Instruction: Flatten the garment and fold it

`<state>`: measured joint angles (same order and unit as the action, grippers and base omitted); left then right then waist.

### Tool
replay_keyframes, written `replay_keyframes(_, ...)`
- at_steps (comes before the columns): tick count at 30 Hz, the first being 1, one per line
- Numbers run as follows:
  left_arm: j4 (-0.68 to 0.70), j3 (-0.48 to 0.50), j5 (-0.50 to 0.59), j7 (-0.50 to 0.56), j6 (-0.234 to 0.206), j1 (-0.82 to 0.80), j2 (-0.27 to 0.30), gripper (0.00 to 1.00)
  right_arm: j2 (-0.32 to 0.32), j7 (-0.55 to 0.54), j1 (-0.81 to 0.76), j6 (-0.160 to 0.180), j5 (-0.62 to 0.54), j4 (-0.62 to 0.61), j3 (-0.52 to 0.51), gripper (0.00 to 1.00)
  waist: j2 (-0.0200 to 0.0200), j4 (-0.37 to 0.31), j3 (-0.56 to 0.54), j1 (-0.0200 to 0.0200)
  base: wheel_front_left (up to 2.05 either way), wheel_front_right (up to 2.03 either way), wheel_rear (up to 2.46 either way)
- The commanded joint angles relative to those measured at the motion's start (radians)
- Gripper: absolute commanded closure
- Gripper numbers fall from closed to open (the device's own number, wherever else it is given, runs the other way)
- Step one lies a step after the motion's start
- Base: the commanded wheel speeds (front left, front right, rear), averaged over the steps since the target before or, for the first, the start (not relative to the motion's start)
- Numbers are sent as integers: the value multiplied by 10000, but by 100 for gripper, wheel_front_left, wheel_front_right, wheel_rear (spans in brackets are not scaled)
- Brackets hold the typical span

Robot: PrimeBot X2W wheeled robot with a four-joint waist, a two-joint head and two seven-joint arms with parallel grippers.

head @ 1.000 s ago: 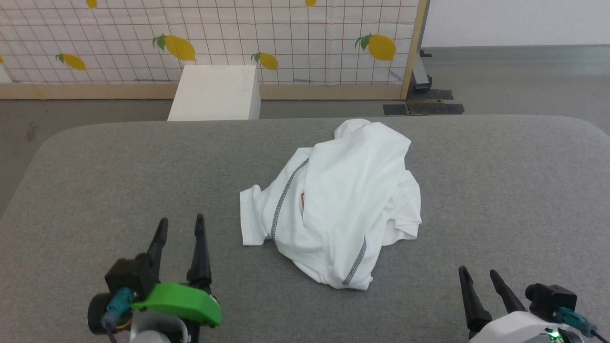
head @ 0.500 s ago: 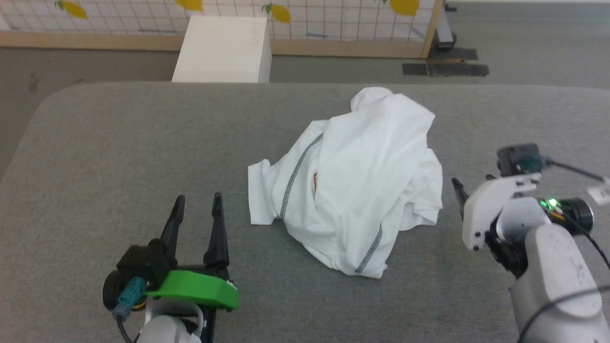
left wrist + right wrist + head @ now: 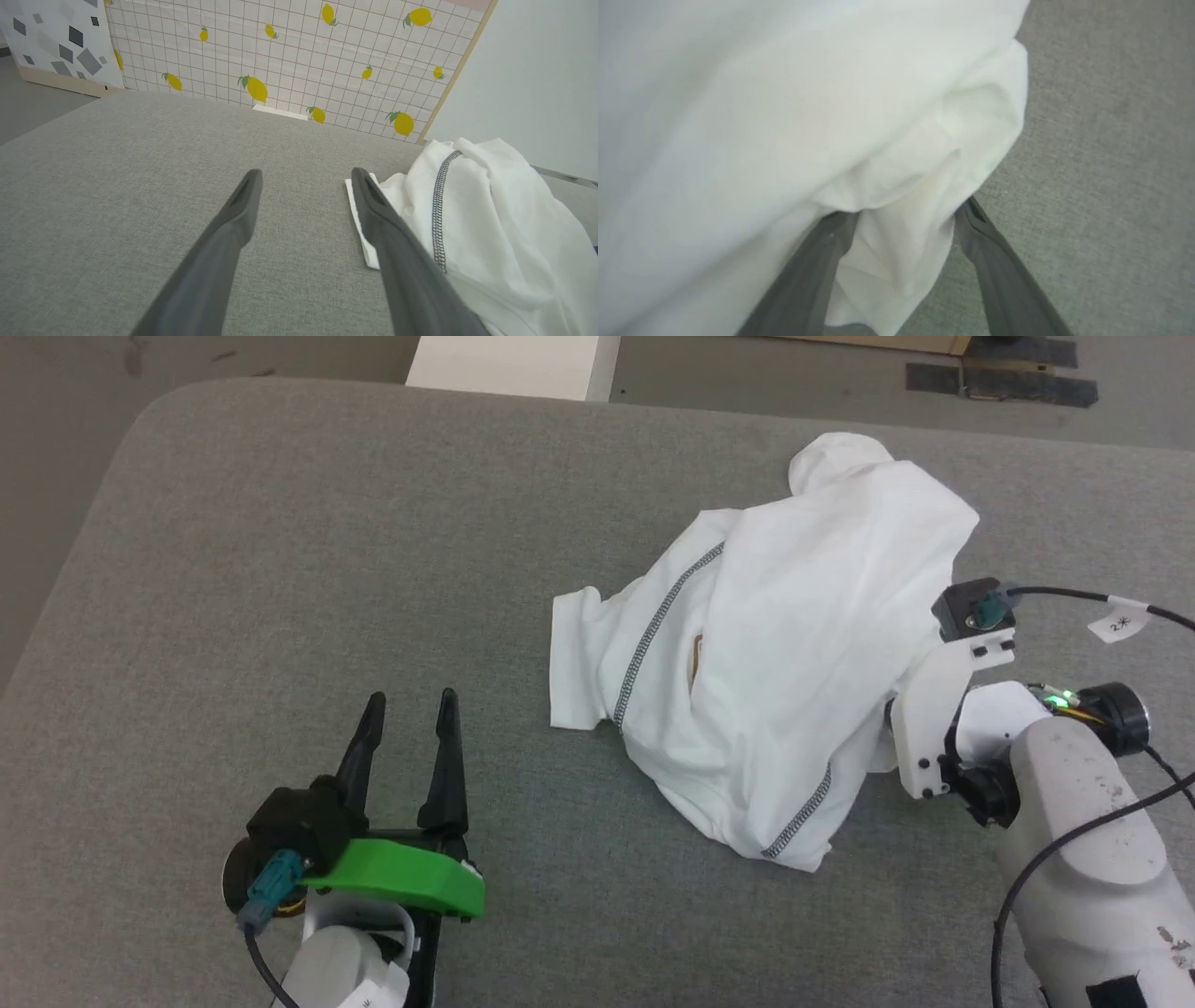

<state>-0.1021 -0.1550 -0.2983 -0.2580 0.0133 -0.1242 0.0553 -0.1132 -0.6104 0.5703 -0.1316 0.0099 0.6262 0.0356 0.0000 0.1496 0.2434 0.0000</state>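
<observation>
On the grey fabric table (image 3: 280, 523), the crumpled white thin long-sleeved garment (image 3: 794, 644) lies right of centre. The right pincer (image 3: 906, 210), fingers apart, straddles its right-hand edge fold. The left pincer (image 3: 412, 698), likewise apart, stands clear on its left.

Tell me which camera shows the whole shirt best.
The head view: nearly the whole crumpled shirt lies in frame. The left wrist view catches one side with a grey seam; the right wrist view is a blurry close-up of a fold.
</observation>
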Motion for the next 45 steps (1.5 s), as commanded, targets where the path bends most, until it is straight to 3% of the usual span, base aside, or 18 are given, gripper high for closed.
replay_keyframes(1, -54, 22, -78, -37, -4, -153, -47, 0, 25, -33, -331, 9, 179, 397, 233, 100, 0, -45, -15, 0, 0, 0, 0)
replay_keyframes(8, -197, 106, -94, -37, 16, -128, -49, 0, -1026, 1119, -409, 9, 1244, -566, -417, 100, 0, -517, -525, 0, 0, 0, 0)
replay_keyframes(15, -359, 46, -164, -37, 11, 42, -50, 0, -2688, 749, -1773, 9, 1076, -1580, -3279, 100, 0, -802, -1036, 0, 0, 0, 0)
replay_keyframes(18, -394, 55, -214, -37, 6, 103, -50, 0, -2781, 370, -2617, 9, 831, -1631, -4431, 100, 0, -822, -1172, 0, 0, 0, 0)
replay_keyframes(22, -462, 160, -257, -37, -17, 281, -50, 0, -2079, 245, -3364, 9, 679, -1746, -5407, 99, 0, -982, -1321, 0, 0, 0, 0)
replay_keyframes(23, -508, 196, -260, -37, -7, 335, -50, 0, -1856, 483, -3409, 9, 703, -1901, -5476, 5, 0, -1061, -1372, 0, 0, 0, 0)
replay_keyframes(24, -550, 222, -254, -37, 9, 374, -50, 0, -1699, 720, -3431, 9, 738, -2055, -5503, 0, 0, -1115, -1401, 0, 0, 0, 0)
replay_keyframes(32, -713, 362, -424, -38, -31, 374, -50, 0, -6, 3927, -3806, 9, 1745, -4559, -5859, 0, 0, -1501, -1804, 0, 0, 0, 0)
replay_keyframes(37, -816, 296, -668, 90, -180, 3, -50, 0, 578, 4765, -4947, 9, 2159, -5819, -5367, 0, 0, -1863, -1835, 0, 0, 0, 0)
replay_keyframes(41, -1081, 215, -752, 1011, -466, -994, -5, 0, 623, 5035, -5520, 9, 3122, -5939, -4430, 0, 0, -2331, -1587, 0, 0, 0, 0)
replay_keyframes(45, -2091, -221, -1232, 3641, -436, -2374, -14, 0, 627, 5227, -5551, 9, 3366, -5799, -3782, 0, 0, -2755, -1231, 0, 0, 0, 0)
